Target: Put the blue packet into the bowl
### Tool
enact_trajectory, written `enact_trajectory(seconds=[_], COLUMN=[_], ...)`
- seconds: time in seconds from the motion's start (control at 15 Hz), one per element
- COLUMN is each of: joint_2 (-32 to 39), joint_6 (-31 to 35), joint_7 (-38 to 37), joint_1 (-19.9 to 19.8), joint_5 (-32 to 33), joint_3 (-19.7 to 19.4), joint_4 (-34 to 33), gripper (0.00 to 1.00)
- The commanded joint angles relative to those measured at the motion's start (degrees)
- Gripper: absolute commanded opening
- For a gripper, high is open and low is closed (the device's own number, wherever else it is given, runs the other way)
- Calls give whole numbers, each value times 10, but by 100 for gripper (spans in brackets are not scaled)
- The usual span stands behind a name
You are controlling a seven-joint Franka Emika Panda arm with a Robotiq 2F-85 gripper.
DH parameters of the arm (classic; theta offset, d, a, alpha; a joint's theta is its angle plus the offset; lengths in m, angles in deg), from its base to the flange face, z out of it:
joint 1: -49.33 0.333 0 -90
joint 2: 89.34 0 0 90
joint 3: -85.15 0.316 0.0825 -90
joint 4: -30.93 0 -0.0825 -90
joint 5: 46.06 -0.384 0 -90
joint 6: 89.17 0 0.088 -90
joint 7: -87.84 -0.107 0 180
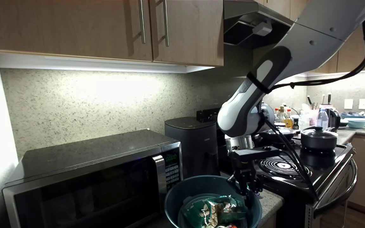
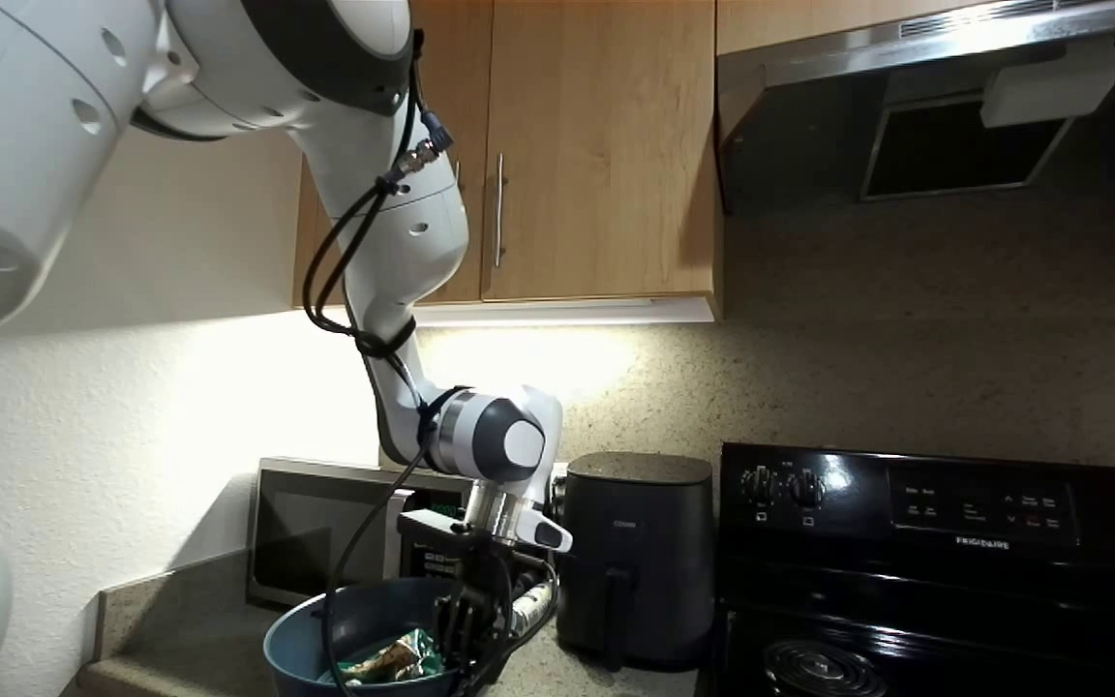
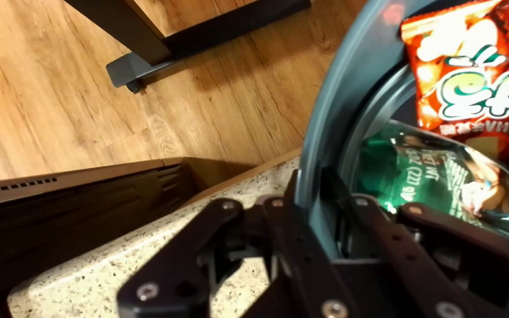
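While downturned, hand [image 3: 311, 182] (astride bowl rim [image 3: 332, 101]).

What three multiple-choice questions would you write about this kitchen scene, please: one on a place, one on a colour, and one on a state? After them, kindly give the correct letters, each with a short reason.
1. Where is the claw?
A) On a stove burner
B) At the rim of the bowl
C) On top of the air fryer

2. What colour is the packet at the upper right of the wrist view?
A) Purple
B) Green
C) Red

3. How is the microwave door?
A) Shut
B) Half open
C) Removed

Right letters:
1: B, as the wrist view shows the rim running between the claw's two sides.
2: C, as its wrapper shows red around pale lettering.
3: A, as in an exterior view it sits flush beside the keypad.
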Motion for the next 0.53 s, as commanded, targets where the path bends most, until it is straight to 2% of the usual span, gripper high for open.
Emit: enact_trajectory(seconds=[0.0,0.47], joint_2=[9,-10], joint_6=[2,39], joint_7=[-15,-20], joint_1=[4,1], joint_5=[8,9], joint_3=[3,-5], joint_4=[-11,-9], gripper=[47,92])
